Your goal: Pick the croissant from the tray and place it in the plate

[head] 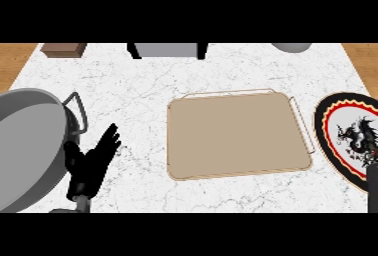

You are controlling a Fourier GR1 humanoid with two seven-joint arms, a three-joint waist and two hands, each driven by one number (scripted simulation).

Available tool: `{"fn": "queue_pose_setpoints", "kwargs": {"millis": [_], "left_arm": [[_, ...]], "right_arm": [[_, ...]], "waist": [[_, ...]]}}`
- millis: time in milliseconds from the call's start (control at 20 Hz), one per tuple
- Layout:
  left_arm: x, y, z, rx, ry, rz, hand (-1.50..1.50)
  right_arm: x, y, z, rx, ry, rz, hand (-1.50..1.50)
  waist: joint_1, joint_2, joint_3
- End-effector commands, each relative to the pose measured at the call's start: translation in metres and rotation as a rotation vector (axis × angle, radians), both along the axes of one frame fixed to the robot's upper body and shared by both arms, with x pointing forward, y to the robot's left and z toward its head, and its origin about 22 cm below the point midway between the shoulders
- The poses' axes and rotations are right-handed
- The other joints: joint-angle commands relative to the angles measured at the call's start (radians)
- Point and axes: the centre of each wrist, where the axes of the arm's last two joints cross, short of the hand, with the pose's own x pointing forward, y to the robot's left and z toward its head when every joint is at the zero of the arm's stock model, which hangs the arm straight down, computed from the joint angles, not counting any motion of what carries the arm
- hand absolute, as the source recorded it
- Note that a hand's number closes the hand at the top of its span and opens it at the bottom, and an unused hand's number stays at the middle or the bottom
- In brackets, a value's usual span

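The tan tray lies at the middle of the marble counter with nothing showing on it. No croissant is visible anywhere in the head view. The round plate, black-rimmed with a red and yellow band and a dragon picture, lies right of the tray and is cut off by the view's edge. My left hand rests open at the lower left, fingers up, well left of the tray. A dark sliver of my right hand shows at the right edge over the plate's near rim; the rest of it is hidden.
A large grey pan with a wire handle fills the left edge, right beside my left hand. Along the back edge stand a brown block, a grey box and a pale cup.
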Motion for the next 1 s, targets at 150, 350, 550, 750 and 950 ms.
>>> {"fn": "queue_pose_setpoints", "kwargs": {"millis": [150,350,550,750,950], "left_arm": [[-0.004,0.002,-0.008,0.005,-0.003,-0.002,0.00],[0.005,0.005,0.005,-0.003,0.006,-0.001,0.00],[0.003,-0.002,0.004,-0.006,0.014,0.000,0.00],[0.002,0.006,0.002,0.006,0.019,0.013,0.00],[-0.008,0.009,-0.010,0.013,0.012,0.008,0.00]], "right_arm": [[0.001,-0.008,0.002,-0.171,-0.193,0.033,-1.50],[0.003,0.014,0.001,-0.267,-0.333,0.009,-1.50],[-0.019,0.034,-0.014,-0.260,-0.393,-0.018,-1.50],[-0.023,0.068,0.004,-0.250,-0.520,0.073,-1.50],[-0.053,0.106,-0.014,-0.180,-0.547,0.148,-1.50]], "waist": [[0.004,0.001,0.001],[-0.007,-0.005,-0.003],[-0.017,-0.008,-0.003],[-0.030,-0.014,-0.005],[-0.019,-0.011,-0.005]]}}
